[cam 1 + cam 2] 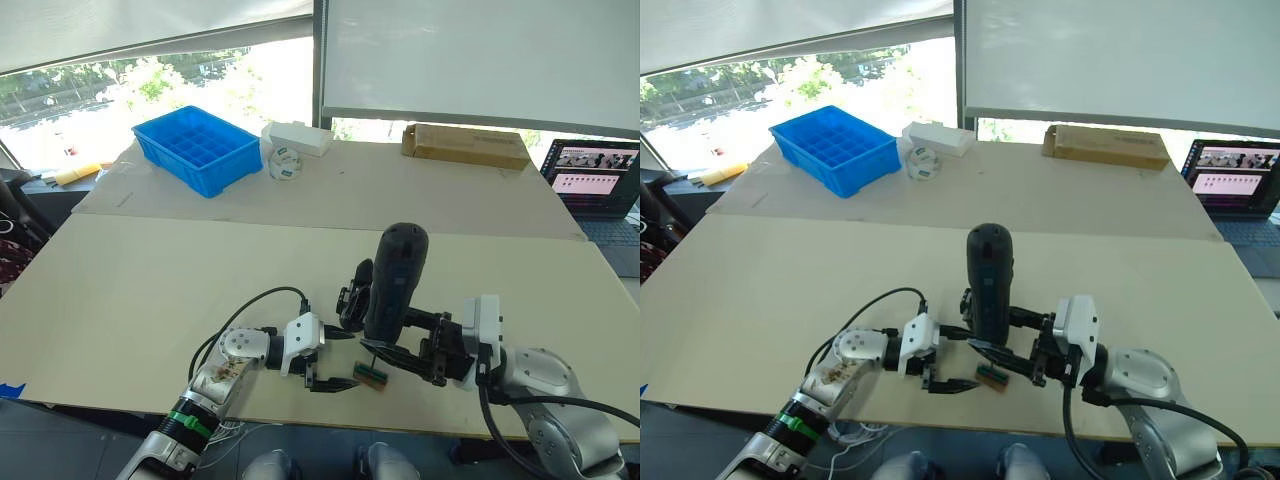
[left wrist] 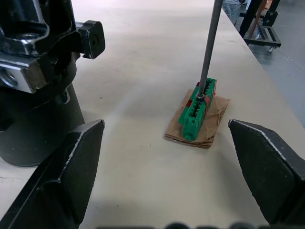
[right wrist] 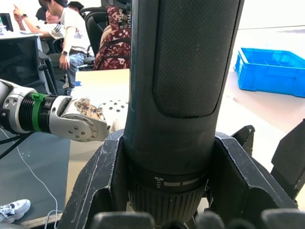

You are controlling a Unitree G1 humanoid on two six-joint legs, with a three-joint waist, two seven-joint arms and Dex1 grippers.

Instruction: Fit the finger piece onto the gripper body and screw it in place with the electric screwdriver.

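Note:
My right gripper [image 1: 395, 345] is shut on the electric screwdriver [image 1: 397, 280], a thick black cylinder held upright near the table's front edge. Its thin metal bit [image 2: 209, 47] points down, and the tip rests on a small green-and-tan block [image 2: 198, 112]. The gripper body [image 2: 33, 71], black and blocky on a round base, stands just behind and to the left of the screwdriver [image 3: 183, 95]. My left gripper [image 1: 335, 384] lies low on the table, open, its fingers [image 2: 81, 162] spread towards the block with nothing between them. The finger piece is at the gripper body.
At the back of the table are a blue compartment bin [image 1: 195, 150], a white box [image 1: 297, 138], a tape roll [image 1: 285, 163] and a cardboard box [image 1: 465, 145]. A laptop [image 1: 595, 180] sits far right. The table's front edge [image 1: 300, 425] is close by. People [image 3: 66, 28] sit at a desk beyond.

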